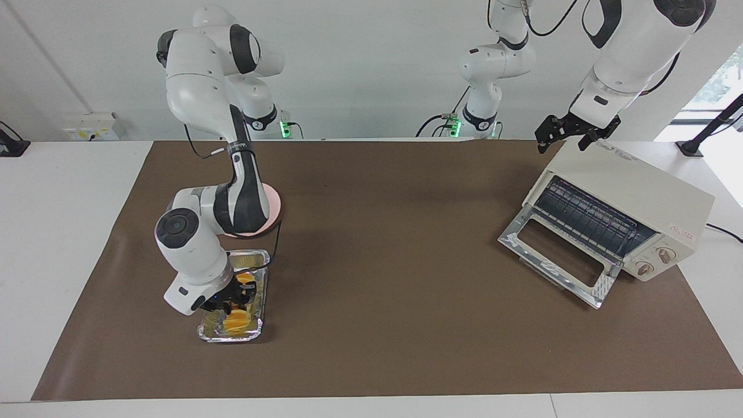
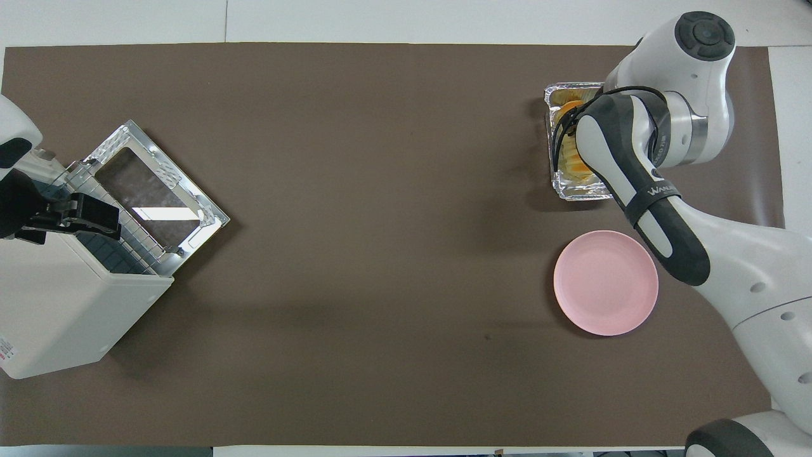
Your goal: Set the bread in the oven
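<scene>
A matt brown mat [image 1: 383,325] with a smooth, paper-like face covers the white surface [image 1: 64,203]. The tray [image 1: 260,273] is crinkled, shiny silver foil. The bread [image 1: 236,320] looks glossy golden and ridged. The plate [image 2: 606,282] is smooth matt pink plastic. The oven [image 1: 633,191] has a cream painted metal shell, a glass door in a bright reflective metal frame, and a wire rack.

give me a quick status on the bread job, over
Right gripper low in the foil tray at the bread. Left gripper open, waiting over the oven. Oven door down, brown mat between bare.
</scene>
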`<action>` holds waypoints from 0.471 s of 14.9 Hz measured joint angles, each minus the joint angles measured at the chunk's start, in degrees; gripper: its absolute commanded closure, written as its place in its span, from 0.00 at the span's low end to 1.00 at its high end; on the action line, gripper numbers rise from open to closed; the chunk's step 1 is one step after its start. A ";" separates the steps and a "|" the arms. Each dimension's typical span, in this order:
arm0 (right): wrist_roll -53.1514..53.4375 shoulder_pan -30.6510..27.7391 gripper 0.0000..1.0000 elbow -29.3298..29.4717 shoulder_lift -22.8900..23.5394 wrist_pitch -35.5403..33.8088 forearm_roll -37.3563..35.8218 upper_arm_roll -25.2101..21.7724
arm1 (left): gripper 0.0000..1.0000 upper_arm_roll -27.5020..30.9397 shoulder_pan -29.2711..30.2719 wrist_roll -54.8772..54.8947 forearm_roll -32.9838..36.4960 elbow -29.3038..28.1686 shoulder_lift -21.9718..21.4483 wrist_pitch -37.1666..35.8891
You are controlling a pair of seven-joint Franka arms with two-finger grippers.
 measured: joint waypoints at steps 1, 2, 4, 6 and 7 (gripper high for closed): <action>0.00 -0.16 0.00 0.07 -0.93 -1.27 0.03 -0.02 | 0.00 0.00 0.00 0.00 0.00 0.00 0.00 0.00; 0.00 -0.43 0.00 0.24 -1.71 -2.35 0.04 -0.02 | 0.00 0.00 0.00 0.00 0.00 0.00 0.00 0.00; -0.15 -1.35 0.00 0.36 -2.59 -3.29 -0.01 -0.04 | 0.00 0.00 0.00 0.00 0.00 0.00 0.00 0.00; -2.30 -2.42 0.00 0.25 -2.61 -2.57 -0.01 -0.08 | 0.00 0.00 0.00 0.00 0.00 0.00 0.00 0.00; -3.38 -2.77 0.00 0.03 -2.52 -2.08 -0.01 -0.11 | 0.00 0.00 0.00 0.00 0.00 0.00 0.00 0.00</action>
